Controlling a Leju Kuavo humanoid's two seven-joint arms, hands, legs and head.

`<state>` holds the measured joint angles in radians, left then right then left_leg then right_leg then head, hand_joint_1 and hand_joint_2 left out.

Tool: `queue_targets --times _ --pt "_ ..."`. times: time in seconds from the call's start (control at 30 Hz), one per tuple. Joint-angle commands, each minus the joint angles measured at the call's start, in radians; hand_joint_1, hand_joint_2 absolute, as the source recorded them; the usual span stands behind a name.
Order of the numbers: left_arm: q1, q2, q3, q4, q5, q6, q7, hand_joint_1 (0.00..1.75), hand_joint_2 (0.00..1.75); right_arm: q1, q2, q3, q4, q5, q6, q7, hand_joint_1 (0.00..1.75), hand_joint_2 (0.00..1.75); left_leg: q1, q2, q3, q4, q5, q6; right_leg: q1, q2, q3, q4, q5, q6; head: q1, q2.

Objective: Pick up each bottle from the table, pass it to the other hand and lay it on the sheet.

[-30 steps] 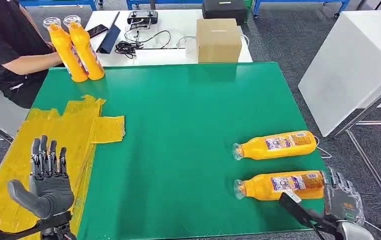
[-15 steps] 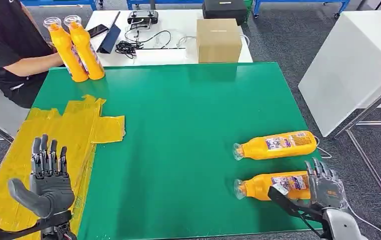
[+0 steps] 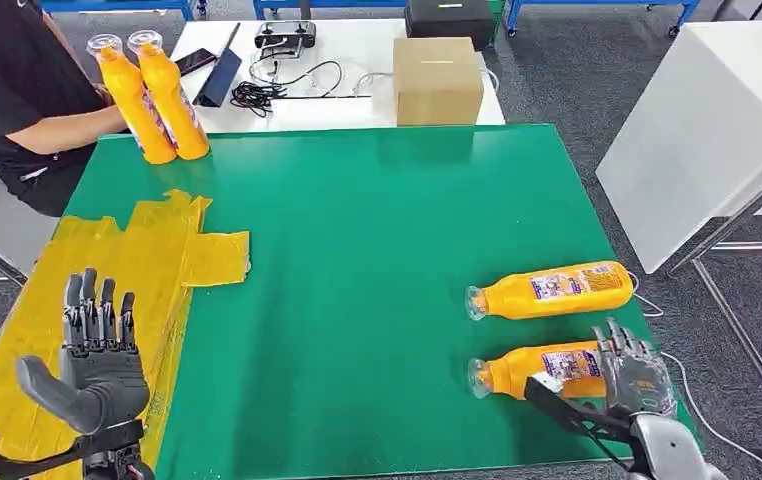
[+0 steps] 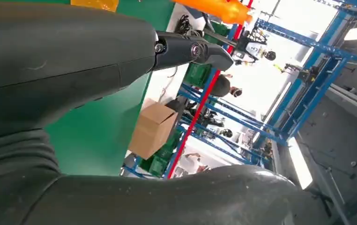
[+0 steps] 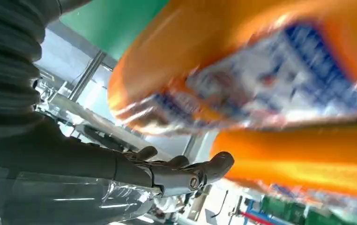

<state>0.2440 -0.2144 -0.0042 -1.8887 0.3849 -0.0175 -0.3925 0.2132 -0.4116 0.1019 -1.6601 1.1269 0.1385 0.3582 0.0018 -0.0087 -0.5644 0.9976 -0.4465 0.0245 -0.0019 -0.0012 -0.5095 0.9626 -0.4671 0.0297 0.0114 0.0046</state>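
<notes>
Nearest the robot, the left hand hovers above the yellow sheet at the left end of the green table, palm up, fingers straight and spread, thumb out to the side — it holds nothing. On the other side, the right hand lies at the base end of the nearer bottle, fingers apart and draped over its end, thumb reaching beneath; whether the fingers actually press on the bottle cannot be told. In the right wrist view that bottle's orange body and its blurred label sit just beside the open fingers.

Just beyond lies the farther bottle, also on its side, cap end pointing left, apart from its neighbour.

At the far left corner 2 upright bottles stand touching each other, beside a seated person — behind them, a white desk carries a cardboard box and tangled cables.
</notes>
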Motion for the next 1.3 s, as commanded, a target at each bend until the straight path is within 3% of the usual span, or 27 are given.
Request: queue_targets --times 0.03,0.07,0.1,0.13,0.3,0.63,1.07,1.17,1.3 --pt "-0.045 0.038 -0.026 0.071 0.015 0.005 0.004 0.0 0.0 -0.085 -0.038 0.126 0.195 -0.068 0.062 0.004 0.0 1.75 0.001 0.001 0.003 -0.002 0.0 -0.001 0.001 0.001 0.003 -0.003 0.001 0.0 0.0 0.0" --pt "-0.051 0.048 -0.033 0.078 0.022 0.005 0.005 0.0 0.0 -0.083 -0.059 0.143 0.217 -0.136 0.153 -0.003 1.34 1.75 0.001 0.001 0.004 -0.003 0.0 -0.001 0.001 0.0 0.004 -0.004 0.001 0.0 0.0 0.0" --pt "-0.064 0.056 -0.04 0.1 0.029 0.006 0.003 0.0 0.0 -0.064 -0.094 0.158 0.225 -0.179 0.167 -0.004 1.64 1.75 0.001 0.0 0.003 -0.002 0.0 -0.001 0.001 0.0 0.004 -0.003 0.001 0.0 0.0 0.0" --pt "-0.071 0.062 -0.045 0.112 0.035 0.005 -0.001 0.0 0.0 -0.053 -0.117 0.17 0.235 -0.211 0.171 -0.01 1.75 1.75 0.001 0.0 0.005 -0.003 0.0 -0.001 0.001 -0.001 0.006 -0.005 0.001 0.0 0.0 0.0" --pt "-0.093 0.079 -0.065 0.144 0.05 0.004 -0.01 0.0 0.0 -0.035 -0.18 0.209 0.258 -0.319 0.185 -0.002 1.75 1.75 0.002 -0.005 0.01 -0.002 0.0 0.002 0.002 -0.006 0.001 -0.006 0.0 0.0 0.002 0.0" --pt "-0.11 0.09 -0.081 0.17 0.06 0.002 -0.011 0.0 0.0 0.002 -0.229 0.251 0.231 -0.393 0.173 0.042 1.75 1.75 0.002 -0.007 0.018 -0.002 -0.004 0.004 0.002 -0.007 0.013 -0.01 -0.003 0.002 0.0 0.0" --pt "-0.111 0.092 -0.082 0.173 0.06 0.002 -0.011 0.0 0.0 -0.002 -0.222 0.249 0.226 -0.405 0.16 0.04 1.75 1.75 0.002 -0.006 0.022 -0.003 -0.005 0.006 0.002 -0.006 0.019 -0.016 -0.002 0.002 0.001 0.0" --pt "-0.1 0.097 -0.078 0.171 0.057 0.014 -0.01 0.0 0.0 -0.041 -0.169 0.211 0.218 -0.506 0.073 -0.043 1.75 1.75 0.002 -0.004 0.024 -0.002 -0.006 0.006 0.002 -0.005 0.021 -0.015 -0.003 0.002 0.001 0.0" --pt "-0.078 0.101 -0.071 0.18 0.05 0.023 -0.018 0.0 0.0 -0.082 -0.078 0.15 0.076 -0.747 -0.005 -0.262 1.75 1.75 0.002 0.0 0.022 -0.004 -0.004 0.006 0.002 0.0 0.017 -0.016 -0.001 0.001 0.0 0.0"
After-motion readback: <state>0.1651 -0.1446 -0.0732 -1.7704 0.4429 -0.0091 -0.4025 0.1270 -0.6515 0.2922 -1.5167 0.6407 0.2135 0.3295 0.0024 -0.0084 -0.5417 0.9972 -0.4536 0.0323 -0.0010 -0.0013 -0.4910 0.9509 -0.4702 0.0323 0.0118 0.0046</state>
